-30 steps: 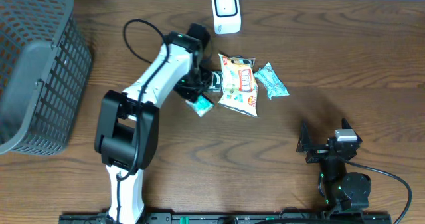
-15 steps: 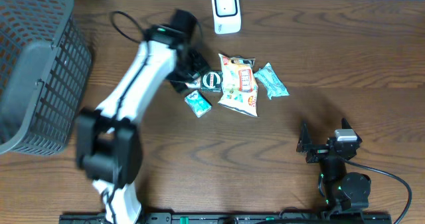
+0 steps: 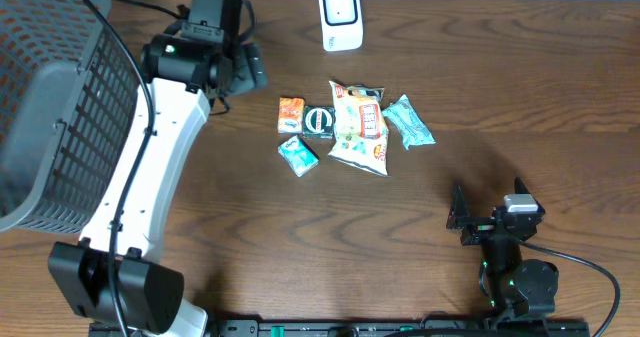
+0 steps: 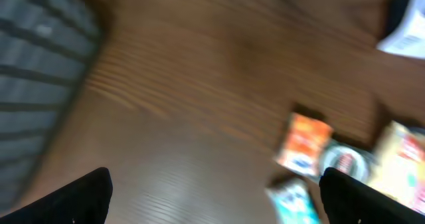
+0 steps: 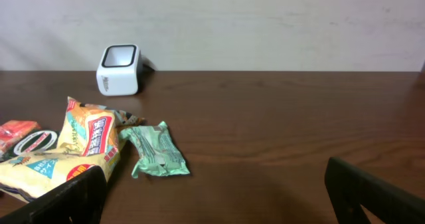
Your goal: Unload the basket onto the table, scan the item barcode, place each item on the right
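- Gaping wide, left gripper [image 4: 216, 181] holds nothing, between basket [image 3: 60, 107] and orange packet [image 3: 291, 114].
- Right gripper [image 5: 216, 191] wide too, nothing held.
- Packets [image 3: 358, 127] lie on table [image 3: 400, 227], outside basket.

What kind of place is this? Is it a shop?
It looks like a pretend shop checkout, probably a test setup rather than a real store. On a wooden table there is a small white scanner, a grey basket and a few snack packets.
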`<state>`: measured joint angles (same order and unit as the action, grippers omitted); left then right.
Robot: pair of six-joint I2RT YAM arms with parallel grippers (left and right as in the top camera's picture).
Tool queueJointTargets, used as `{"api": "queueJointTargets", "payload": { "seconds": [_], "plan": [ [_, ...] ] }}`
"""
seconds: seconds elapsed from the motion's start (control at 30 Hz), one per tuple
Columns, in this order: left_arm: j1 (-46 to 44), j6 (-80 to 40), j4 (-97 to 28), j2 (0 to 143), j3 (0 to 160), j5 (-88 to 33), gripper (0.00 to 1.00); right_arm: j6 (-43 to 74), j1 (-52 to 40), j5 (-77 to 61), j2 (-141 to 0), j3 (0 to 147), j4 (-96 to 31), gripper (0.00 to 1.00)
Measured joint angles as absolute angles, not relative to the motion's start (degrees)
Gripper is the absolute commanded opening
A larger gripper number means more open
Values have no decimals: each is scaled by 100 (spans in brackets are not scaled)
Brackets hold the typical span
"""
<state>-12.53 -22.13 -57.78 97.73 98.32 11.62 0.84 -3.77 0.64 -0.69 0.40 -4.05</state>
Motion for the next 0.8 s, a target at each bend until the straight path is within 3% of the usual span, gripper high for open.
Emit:
{"api": "queueJointTargets", "payload": {
  "seconds": [0.47, 0.8],
  "plan": [
    [-298, -2088, -5808, 9778, 9362, 1881, 98, 84, -377, 67, -69, 40, -405, 99],
    [-290, -1822, -5736, 9784, 9028, 1686, 98, 84, -377, 64, -69, 40, -405, 99]
  ]
}}
